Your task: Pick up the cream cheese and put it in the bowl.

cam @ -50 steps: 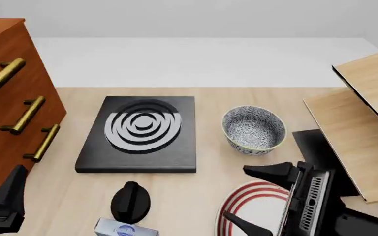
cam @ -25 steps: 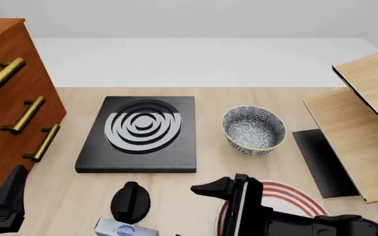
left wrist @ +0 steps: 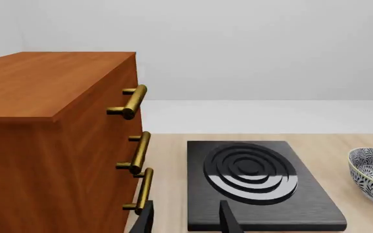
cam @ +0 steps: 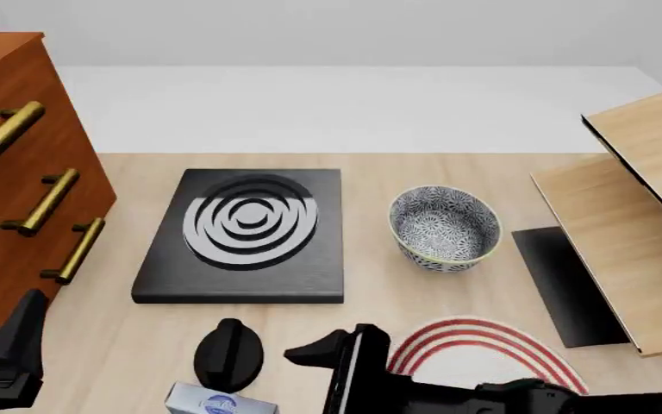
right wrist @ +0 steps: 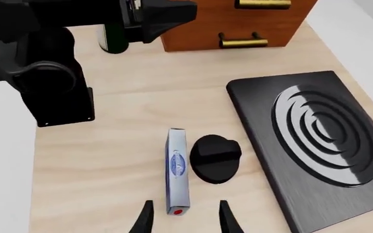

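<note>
Over the last second our right gripper (cam: pixel 308 379) has swept across the near edge of the table from the right side, passing over the red-ringed plate (cam: pixel 481 341), and now sits low and central in the front view, close to the black stove knob (cam: pixel 228 354). The left gripper (cam: pixel 9 354) has not shifted from its spot by the wooden drawer cabinet (cam: pixel 21 190).

The cream cheese (right wrist: pixel 178 170) stands on its long narrow edge on the table just beside the knob, on the side away from the black stove plate (right wrist: pixel 316 145). In the right wrist view it lies nearly in line with our open right fingers (right wrist: pixel 145 218), which hold nothing. The left gripper's fingertips (left wrist: pixel 227 218) also stand apart and empty.

We judge the box to be light and stiff, a thin carton with smooth printed faces that could slip or tip if pushed. The best hold looks to be across its thin width, pads on the two broad faces near the middle of its length. The knob sits close to one face, so that finger has little room.

The speckled bowl (cam: pixel 445 227) waits beyond the plate, well apart from the box.
</note>
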You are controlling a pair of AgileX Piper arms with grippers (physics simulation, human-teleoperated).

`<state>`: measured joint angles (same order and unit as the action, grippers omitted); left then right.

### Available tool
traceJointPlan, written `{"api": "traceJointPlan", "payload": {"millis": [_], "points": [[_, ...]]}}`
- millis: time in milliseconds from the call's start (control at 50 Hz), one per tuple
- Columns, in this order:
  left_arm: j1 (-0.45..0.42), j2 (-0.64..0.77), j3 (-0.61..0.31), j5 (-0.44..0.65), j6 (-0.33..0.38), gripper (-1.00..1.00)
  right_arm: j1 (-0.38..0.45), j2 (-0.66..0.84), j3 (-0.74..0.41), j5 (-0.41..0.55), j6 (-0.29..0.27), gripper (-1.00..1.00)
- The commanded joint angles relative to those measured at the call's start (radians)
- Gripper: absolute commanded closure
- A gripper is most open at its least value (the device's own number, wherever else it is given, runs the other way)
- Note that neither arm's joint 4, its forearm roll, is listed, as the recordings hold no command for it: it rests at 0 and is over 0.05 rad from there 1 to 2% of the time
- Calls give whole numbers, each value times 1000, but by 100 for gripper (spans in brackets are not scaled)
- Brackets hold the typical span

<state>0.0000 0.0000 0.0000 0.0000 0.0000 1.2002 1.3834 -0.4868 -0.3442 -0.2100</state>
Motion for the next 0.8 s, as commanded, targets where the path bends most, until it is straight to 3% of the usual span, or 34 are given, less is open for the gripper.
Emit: {"api": "traceJointPlan", "payload": {"millis": [20, 800], "points": [[0, 0, 0, 0, 0, -100, 8, 95, -23, -48, 37, -100], [0, 0, 0, 0, 0, -100, -12, 410, -102, -189, 116, -100]]}}
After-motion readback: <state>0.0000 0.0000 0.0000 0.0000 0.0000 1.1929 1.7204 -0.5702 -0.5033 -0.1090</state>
